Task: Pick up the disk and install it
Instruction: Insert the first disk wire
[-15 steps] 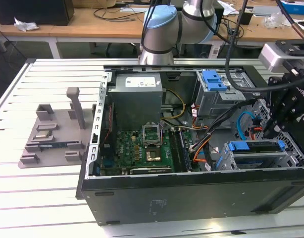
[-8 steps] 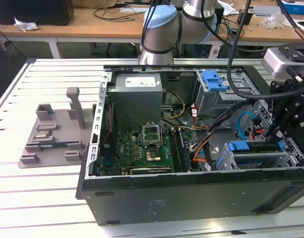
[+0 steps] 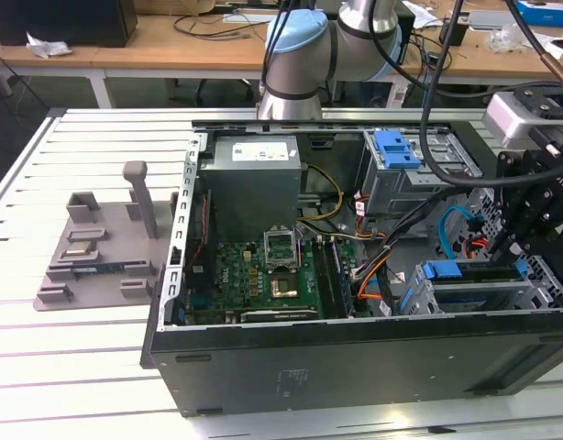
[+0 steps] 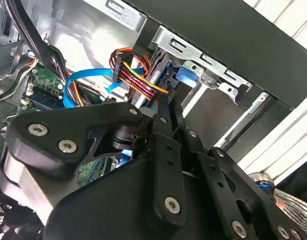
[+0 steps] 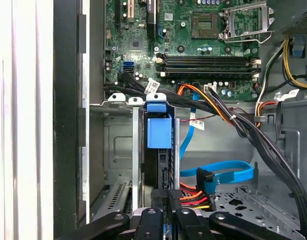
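The disk (image 5: pixel 161 150) stands on edge in the metal drive cage (image 5: pixel 118 150), inside the computer case (image 3: pixel 355 367). The gripper (image 5: pixel 163 216) is pinched narrowly on its near end. It looks stiff, dense, shock-sensitive; the blue plastic rails seem safest to hold.

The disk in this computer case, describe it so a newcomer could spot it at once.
Find the open computer case; at the exterior view's right, by its nearest wall, stands a metal drive cage. The disk sits on edge in a cage slot, framed in blue plastic, unlike the blue bracket lying flat atop the grey bay behind.
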{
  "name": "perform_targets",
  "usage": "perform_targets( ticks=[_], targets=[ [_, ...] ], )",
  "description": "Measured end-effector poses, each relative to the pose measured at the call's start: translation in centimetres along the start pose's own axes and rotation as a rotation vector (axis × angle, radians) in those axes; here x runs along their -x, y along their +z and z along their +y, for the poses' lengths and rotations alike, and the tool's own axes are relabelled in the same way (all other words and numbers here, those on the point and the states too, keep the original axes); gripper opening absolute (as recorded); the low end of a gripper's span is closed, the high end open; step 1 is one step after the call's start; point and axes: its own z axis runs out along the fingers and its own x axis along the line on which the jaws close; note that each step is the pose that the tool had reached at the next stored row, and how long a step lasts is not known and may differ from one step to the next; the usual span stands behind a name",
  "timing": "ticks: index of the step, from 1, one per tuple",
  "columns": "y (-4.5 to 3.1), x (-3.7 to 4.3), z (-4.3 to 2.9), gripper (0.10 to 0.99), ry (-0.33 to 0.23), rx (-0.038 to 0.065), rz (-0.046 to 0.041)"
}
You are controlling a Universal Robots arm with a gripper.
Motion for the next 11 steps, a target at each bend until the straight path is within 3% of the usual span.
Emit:
perform_targets(
  ticks=[11],
  targets=[
    [0.39, 0.15, -0.01, 0.165, -0.002, 0.000, -0.0010]
  ],
)
